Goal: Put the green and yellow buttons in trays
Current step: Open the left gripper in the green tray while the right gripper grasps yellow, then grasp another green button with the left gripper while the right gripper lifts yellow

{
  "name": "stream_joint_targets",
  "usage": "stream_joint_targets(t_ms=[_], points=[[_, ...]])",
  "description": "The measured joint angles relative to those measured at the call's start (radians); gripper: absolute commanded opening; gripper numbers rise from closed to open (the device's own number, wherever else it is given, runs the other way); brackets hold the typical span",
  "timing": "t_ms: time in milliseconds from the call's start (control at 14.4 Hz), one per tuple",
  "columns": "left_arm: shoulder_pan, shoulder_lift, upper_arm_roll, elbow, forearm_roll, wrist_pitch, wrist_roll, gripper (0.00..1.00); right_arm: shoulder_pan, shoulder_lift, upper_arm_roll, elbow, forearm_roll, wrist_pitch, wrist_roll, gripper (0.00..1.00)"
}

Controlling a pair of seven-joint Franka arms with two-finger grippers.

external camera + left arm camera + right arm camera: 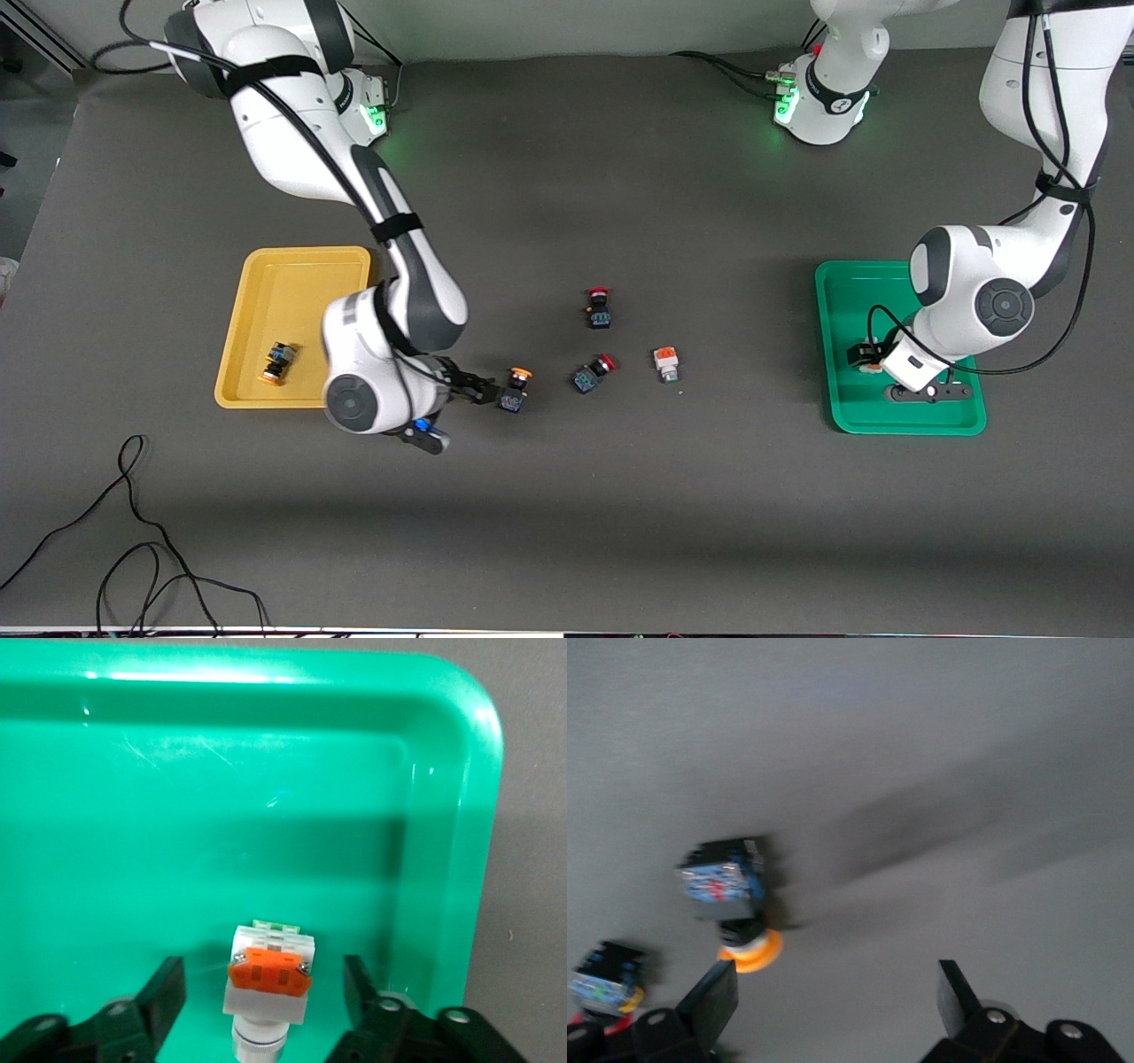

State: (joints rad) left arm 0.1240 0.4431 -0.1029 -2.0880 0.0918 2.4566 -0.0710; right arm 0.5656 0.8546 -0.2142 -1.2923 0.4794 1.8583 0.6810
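Note:
The green tray [849, 297] lies at the left arm's end of the table. My left gripper [866, 359] hangs low inside it, open. A white button with an orange band [270, 979] lies on the green tray floor [266, 771] between the fingers [164, 992], touching neither. The yellow tray [292, 283] at the right arm's end holds one yellow-capped button [277, 363]. My right gripper [485, 390] is open beside a second yellow-capped button [514, 390] on the table, also seen as the button [726, 890] in the right wrist view. Another white button [666, 363] lies mid-table.
Two red-capped switches lie mid-table, one [599, 308] farther from the front camera and one [592, 372] between the yellow-capped and white buttons. Loose black cables [133, 532] trail over the table's near edge at the right arm's end.

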Motion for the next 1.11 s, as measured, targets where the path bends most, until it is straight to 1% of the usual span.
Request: stream_joint_targets(t_ms=[139,347,416,485,554,624,693,832,970,1109], points=[[0.000,-0.018,0.000,0.057,0.001,-0.095,0.000,1.00,0.011,0.024,0.023,0.006,0.000,0.037,0.017,1.00],[0.000,-0.068,-0.005,0.197,0.003,-0.316,0.001,1.00,0.036,0.062,0.028,0.011,0.000,0.098,0.022,0.98],[-0.001,-0.083,-0.010,0.246,0.003,-0.383,0.001,1.00,0.039,0.075,0.028,0.017,0.000,0.110,0.023,0.96],[-0.002,-0.095,-0.018,0.293,0.002,-0.436,0.001,1.00,0.040,0.088,0.028,0.027,0.000,0.113,0.023,0.89],[-0.006,-0.101,-0.027,0.329,0.001,-0.472,-0.001,1.00,0.041,0.100,0.030,0.040,0.000,0.115,0.023,0.70],[-0.015,-0.103,-0.035,0.357,0.000,-0.498,-0.007,1.00,0.043,0.111,0.031,0.052,0.000,0.116,0.029,0.32],[-0.029,-0.102,-0.041,0.373,-0.001,-0.508,-0.027,1.00,0.045,0.122,0.031,0.063,0.000,0.117,0.048,0.00],[-0.083,-0.098,-0.050,0.381,-0.003,-0.510,-0.117,1.00,0.045,0.137,0.030,0.076,0.000,0.118,0.069,0.00],[-0.165,-0.090,-0.057,0.384,-0.006,-0.507,-0.232,1.00,0.041,0.137,0.022,0.084,0.000,0.112,0.072,0.00],[-0.266,-0.075,-0.061,0.387,-0.012,-0.489,-0.353,1.00,0.032,0.134,-0.001,0.099,0.000,0.086,0.072,0.00]])
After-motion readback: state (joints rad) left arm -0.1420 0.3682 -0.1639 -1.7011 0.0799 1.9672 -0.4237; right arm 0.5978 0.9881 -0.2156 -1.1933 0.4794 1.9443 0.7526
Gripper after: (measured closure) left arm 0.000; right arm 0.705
